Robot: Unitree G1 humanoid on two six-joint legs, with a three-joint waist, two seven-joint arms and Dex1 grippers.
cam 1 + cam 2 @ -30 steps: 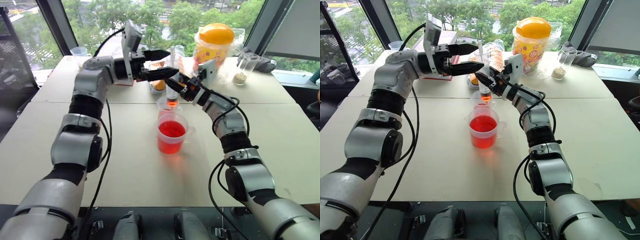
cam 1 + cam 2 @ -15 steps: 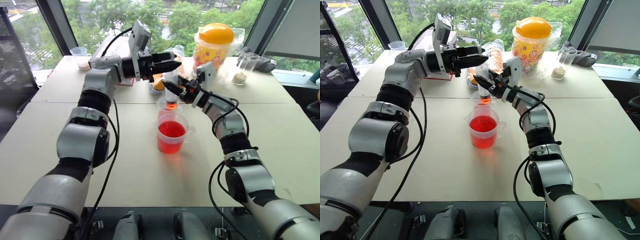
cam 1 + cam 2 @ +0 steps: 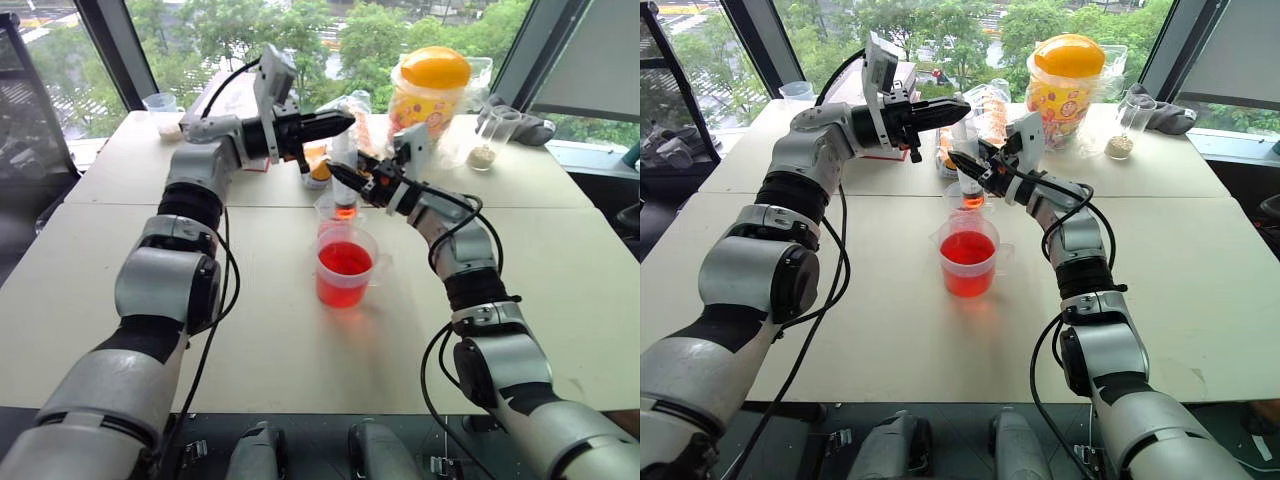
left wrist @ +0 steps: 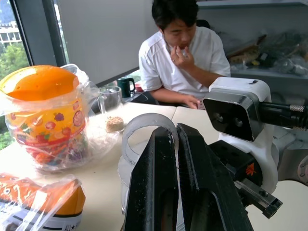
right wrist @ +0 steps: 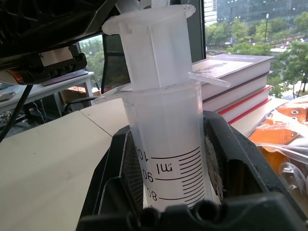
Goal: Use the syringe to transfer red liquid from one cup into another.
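On the far left corner of the pale tabletop (image 3: 120, 290) stands a small clear cup with white powder (image 3: 160, 108). The left gripper (image 3: 340, 121) reaches in level from the left, its two black fingers (image 4: 159, 187) pressed together at the white plunger (image 5: 151, 43) that tops the syringe. Whether they actually pinch the plunger cannot be told.

Just below it, the clear plastic syringe with printed scale marks (image 5: 171, 154) stands upright, its clear tip (image 3: 345, 208) inside the smaller, narrower clear plastic cup (image 3: 335, 212). In front of that cup, touching or nearly so, sits the wider clear beaker-like cup with a side handle (image 3: 345, 270), about half full of translucent red liquid (image 3: 343, 262).

The right gripper (image 3: 350, 178) comes from the right and is clamped on the syringe barrel.

Farther right, at the table's back, are a clear tub with a yellow-orange lid (image 3: 430, 85) and a tall clear glass with beige grains (image 3: 483, 140). A person in a white shirt (image 4: 185, 57) sits beyond the table.
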